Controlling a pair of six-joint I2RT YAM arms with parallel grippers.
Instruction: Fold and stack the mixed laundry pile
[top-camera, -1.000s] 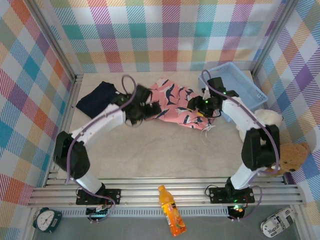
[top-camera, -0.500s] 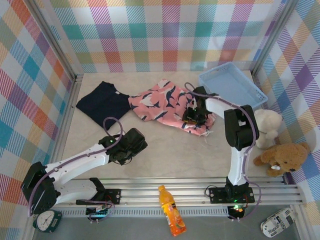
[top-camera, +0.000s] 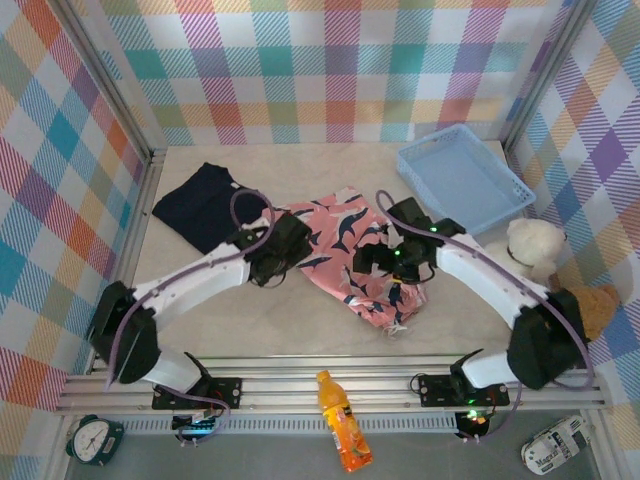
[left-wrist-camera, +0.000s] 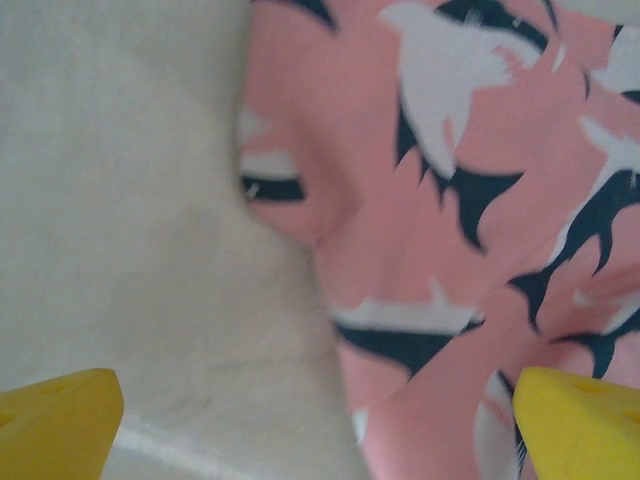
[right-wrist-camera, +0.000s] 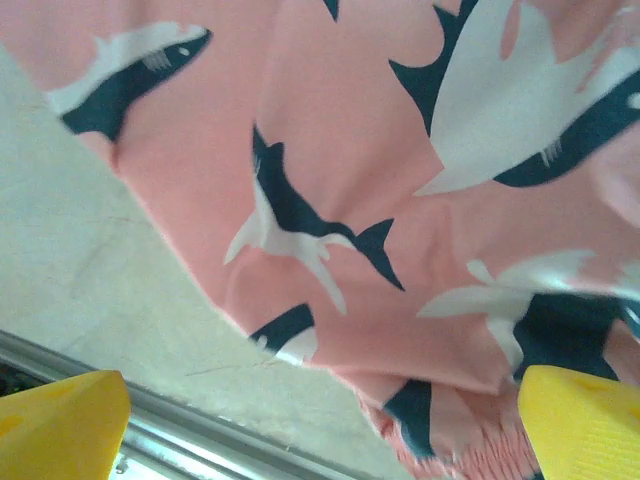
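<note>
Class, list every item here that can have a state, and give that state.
navy T-shirt: folded, lying flat
pink garment: unfolded, rumpled
basket: upright, empty
left claw: open, over the pink garment's edge
right claw: open, over the pink garment
orange bottle: lying on its side

T-shirt (top-camera: 200, 205) lay far left on table (top-camera: 300, 320); garment (top-camera: 340, 238) at centre, right of them; basket (top-camera: 465, 175) behind, far right.

Left arm (top-camera: 190, 281), right arm (top-camera: 482, 276) angled inward, jaws wide
</note>
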